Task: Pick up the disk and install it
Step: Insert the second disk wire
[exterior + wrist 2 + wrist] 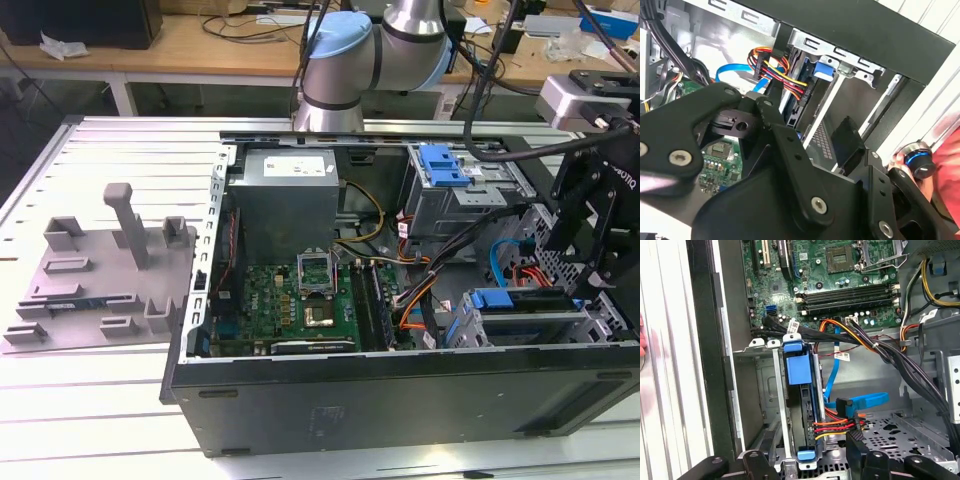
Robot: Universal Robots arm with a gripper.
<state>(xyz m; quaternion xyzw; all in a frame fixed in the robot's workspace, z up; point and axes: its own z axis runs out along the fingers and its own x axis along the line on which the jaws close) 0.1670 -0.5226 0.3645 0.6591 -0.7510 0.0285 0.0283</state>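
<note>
Tool state: the gripper (810,462) stands wide, its two dark fingers (762,462) spread apart with nothing clamped between them.
Tool position: it hangs over the corner of the open computer case (400,400), directly above the drive cage (777,390).
Disk location: the disk (807,400) sits on edge inside that cage, straight beneath the tool. The blue bracket (794,365) frames its upper edge, and a blue tab lies in the gap between the spread fingers.
Disk in the exterior view: the disk (520,318) lies in the cage, just below the black tool body.
Contact: from the first wrist view I cannot tell whether either finger touches the bracket; they look just clear of it.
Nearby wiring: red, yellow and black power leads (832,426) end at a connector beside the disk, close to one finger, and a blue data cable (865,401) curls beyond them.
Farther from the tool: the motherboard (840,270) lies well beyond the cage.
Step in hand: judging by the disk in its slot and the empty tool, the carrying looks done and the work is at the seating or release stage.
What a further move calls for: a straight path along the cage rails, clear of the leads, since any press should land on the bracket and not the cables.
</note>
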